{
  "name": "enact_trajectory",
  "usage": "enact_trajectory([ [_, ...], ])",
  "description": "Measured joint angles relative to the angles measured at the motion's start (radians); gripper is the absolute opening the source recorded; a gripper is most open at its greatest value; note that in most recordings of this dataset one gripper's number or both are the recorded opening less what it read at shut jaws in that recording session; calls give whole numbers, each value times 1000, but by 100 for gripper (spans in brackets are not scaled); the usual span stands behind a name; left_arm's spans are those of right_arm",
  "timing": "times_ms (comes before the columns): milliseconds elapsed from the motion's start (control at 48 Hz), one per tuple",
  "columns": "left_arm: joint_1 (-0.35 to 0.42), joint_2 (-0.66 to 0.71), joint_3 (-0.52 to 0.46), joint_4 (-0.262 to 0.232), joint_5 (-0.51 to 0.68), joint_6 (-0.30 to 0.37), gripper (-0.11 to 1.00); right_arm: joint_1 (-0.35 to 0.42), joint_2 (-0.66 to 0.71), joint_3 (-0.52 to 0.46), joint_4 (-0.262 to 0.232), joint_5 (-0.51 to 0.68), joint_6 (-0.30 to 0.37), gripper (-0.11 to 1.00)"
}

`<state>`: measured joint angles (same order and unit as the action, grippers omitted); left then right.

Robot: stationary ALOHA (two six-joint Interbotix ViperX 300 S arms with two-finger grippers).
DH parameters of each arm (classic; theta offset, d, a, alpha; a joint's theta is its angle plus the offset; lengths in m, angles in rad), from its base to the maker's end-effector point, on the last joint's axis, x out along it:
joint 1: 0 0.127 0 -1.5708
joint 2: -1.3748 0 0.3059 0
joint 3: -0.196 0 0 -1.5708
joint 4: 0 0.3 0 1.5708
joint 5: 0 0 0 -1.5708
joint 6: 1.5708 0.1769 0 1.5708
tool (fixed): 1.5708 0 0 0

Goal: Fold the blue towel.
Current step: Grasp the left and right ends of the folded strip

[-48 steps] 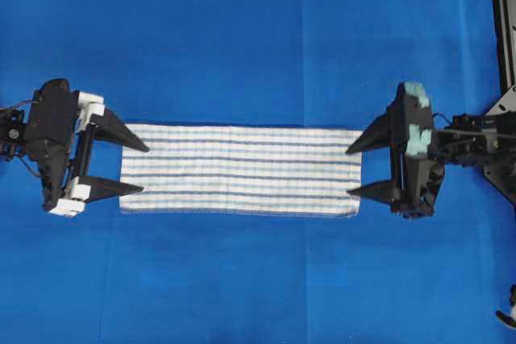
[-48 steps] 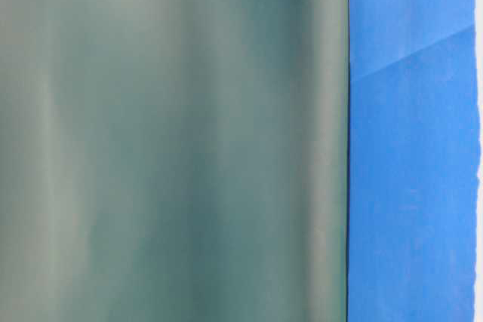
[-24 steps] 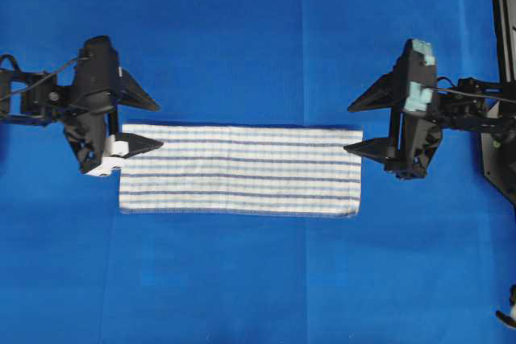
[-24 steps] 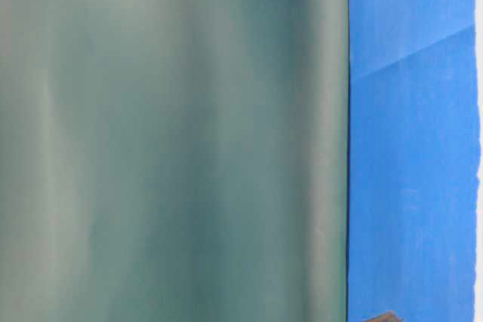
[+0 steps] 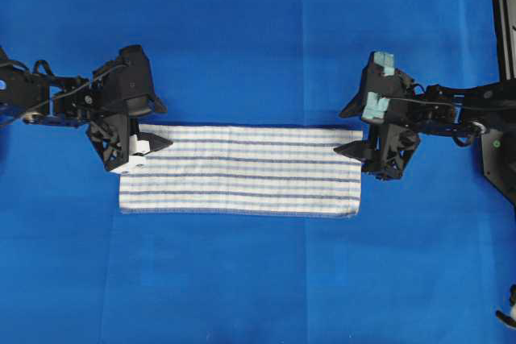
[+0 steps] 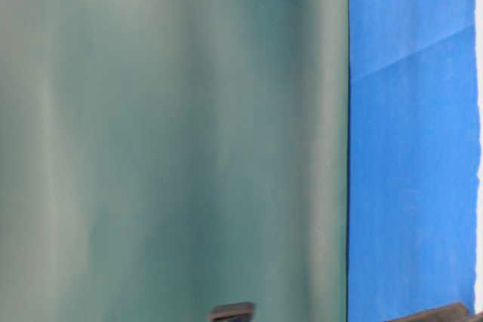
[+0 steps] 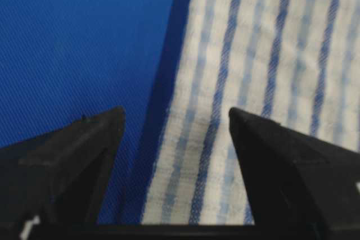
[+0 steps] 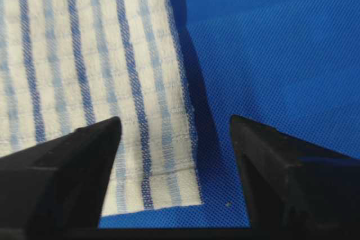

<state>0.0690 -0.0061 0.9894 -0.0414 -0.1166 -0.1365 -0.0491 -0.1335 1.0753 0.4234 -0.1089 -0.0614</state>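
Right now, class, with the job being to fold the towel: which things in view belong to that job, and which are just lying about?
Belong to the job:
- striped towel, lying flat
- left pincer, open astride the towel's far-left corner
- right pincer, open astride its far-right corner

Just there:
- blue table covering
- black frame at the right edge
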Motion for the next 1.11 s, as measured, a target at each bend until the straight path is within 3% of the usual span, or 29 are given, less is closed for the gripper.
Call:
enact_trajectory([
  [83, 2, 15, -3, 0, -2, -5, 48, 0, 9, -2, 2, 2, 0, 67],
  [271, 0, 31, -9, 2, -6, -9, 8, 20, 11, -3, 0, 0, 0, 21],
  [375, -2, 31, -11, 0, -5, -9, 2, 29, 11, -3, 0, 2, 0, 3],
  [792, -5, 20, -28, 0, 48, -6, 2, 34, 5, -3, 0, 0, 0, 2],
  [1105, -23, -140, -89, 0, 225, -5, 2, 26, -170, -3, 0, 77, 0, 2],
])
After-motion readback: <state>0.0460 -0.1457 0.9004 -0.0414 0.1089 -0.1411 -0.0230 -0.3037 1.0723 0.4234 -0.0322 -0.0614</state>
